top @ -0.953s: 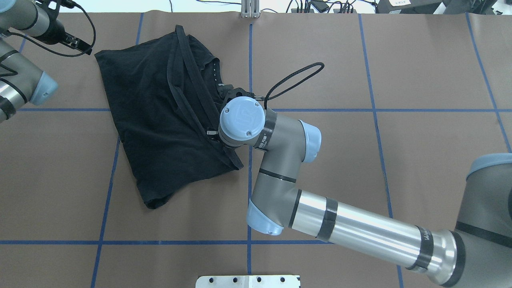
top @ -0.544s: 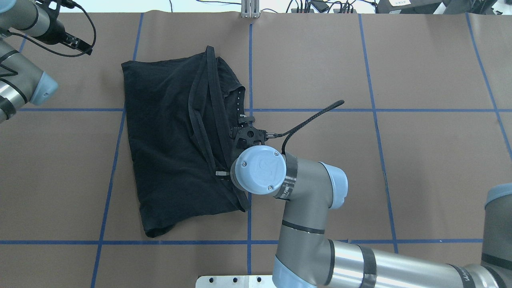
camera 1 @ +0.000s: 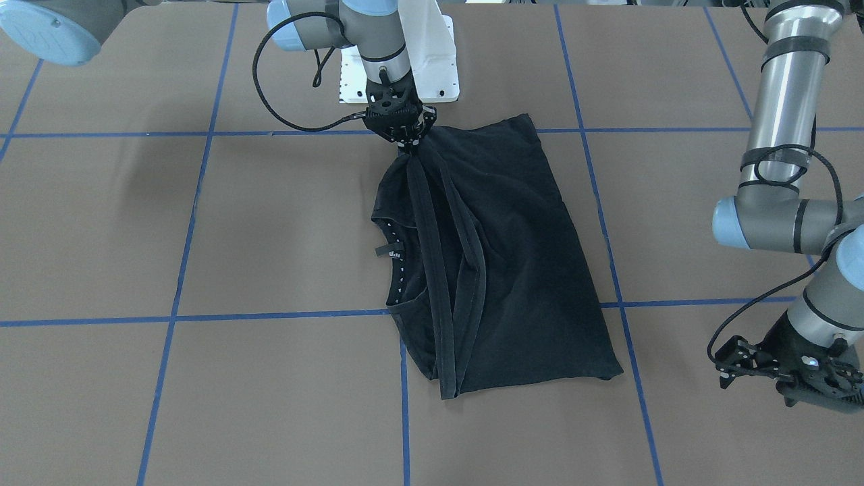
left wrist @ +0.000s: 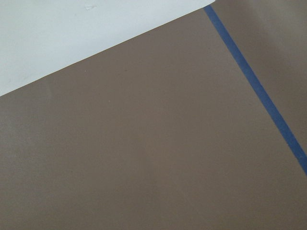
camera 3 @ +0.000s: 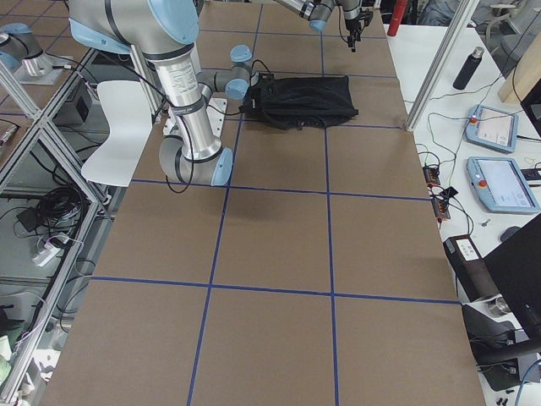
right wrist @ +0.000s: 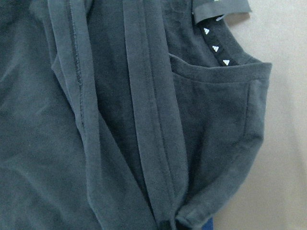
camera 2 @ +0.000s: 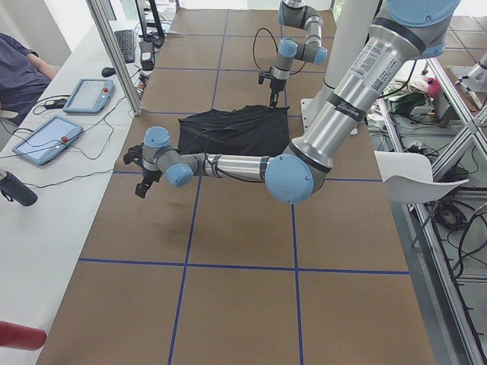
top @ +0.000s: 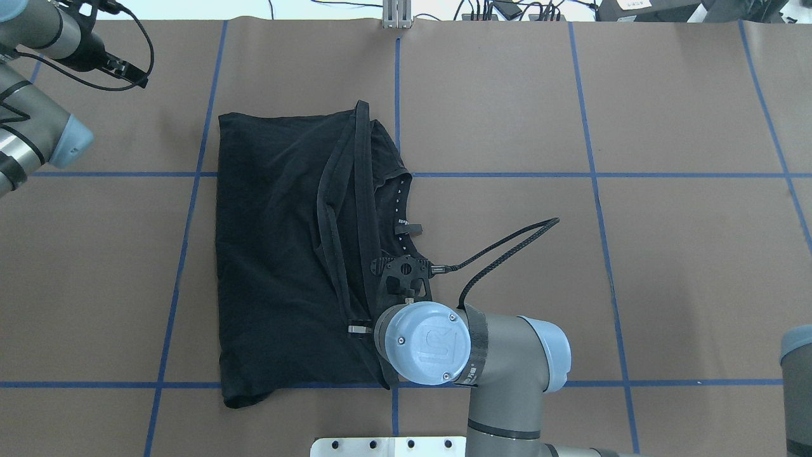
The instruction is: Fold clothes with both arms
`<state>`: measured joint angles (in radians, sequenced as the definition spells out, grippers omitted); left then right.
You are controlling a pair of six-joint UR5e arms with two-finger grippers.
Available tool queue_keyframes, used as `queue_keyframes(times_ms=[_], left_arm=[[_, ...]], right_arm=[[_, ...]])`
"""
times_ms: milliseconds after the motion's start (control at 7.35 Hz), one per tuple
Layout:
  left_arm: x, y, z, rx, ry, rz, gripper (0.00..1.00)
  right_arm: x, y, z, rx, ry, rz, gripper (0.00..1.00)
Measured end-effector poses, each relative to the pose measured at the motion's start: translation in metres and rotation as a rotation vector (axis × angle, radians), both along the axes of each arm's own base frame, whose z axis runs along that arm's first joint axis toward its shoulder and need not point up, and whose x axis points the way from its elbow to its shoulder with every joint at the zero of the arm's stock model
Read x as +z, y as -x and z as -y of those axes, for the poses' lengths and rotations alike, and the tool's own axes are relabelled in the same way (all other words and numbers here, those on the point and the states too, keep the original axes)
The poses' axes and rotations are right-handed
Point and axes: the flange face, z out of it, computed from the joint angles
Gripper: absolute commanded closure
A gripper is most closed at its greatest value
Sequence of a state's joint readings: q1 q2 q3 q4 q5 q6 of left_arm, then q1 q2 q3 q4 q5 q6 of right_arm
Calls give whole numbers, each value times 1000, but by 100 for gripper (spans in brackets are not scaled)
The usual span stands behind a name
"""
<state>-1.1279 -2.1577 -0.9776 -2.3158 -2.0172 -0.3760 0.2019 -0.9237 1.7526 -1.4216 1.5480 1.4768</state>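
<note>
The black T-shirt (camera 1: pixel 513 270) lies folded lengthwise on the brown table, its neckline and tag (top: pixel 406 225) facing the robot's right; no logo shows. My right gripper (camera 1: pixel 406 143) is shut on the shirt's near corner by the base, and the cloth is drawn to a point there. In the overhead view the shirt (top: pixel 273 254) shows, but the right wrist hides those fingers. The right wrist view is filled by the shirt (right wrist: pixel 96 120). My left gripper (camera 1: pixel 820 391) hovers at the far left corner (top: pixel 130 73), well away from the shirt, looking open and empty.
Blue tape lines (top: pixel 396 174) grid the table. The white base plate (camera 1: pixel 432 61) sits at the near edge. Cables and gear line the far edge (top: pixel 507 9). Tablets (camera 2: pixel 84 95) and a seated person (camera 2: pixel 19 65) are beside the table.
My right gripper has pulled the shirt's corner toward the base, dragging the whole shirt nearer and rightward and turning it squarer to the grid. The left arm has stayed still.
</note>
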Motion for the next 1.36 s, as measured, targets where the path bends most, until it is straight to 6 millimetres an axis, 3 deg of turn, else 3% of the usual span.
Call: queue_keyframes(times_ms=[272, 544, 817, 953, 1361], left_arm=[[-1, -1, 0, -2, 0, -2, 0], [-2, -1, 0, -1, 0, -3, 0], [-5, -1, 0, -2, -5, -6, 0], [-7, -1, 0, -2, -8, -8, 0], [-8, -2, -1, 5, -7, -16, 0]], right_arm=[[3, -2, 5, 6, 2, -14, 1], [3, -17, 29, -4, 0, -56, 0], [-12, -29, 51, -61, -79, -106, 0], [-25, -21, 67, -78, -121, -124, 0], [-86, 52, 137, -57, -127, -206, 4]])
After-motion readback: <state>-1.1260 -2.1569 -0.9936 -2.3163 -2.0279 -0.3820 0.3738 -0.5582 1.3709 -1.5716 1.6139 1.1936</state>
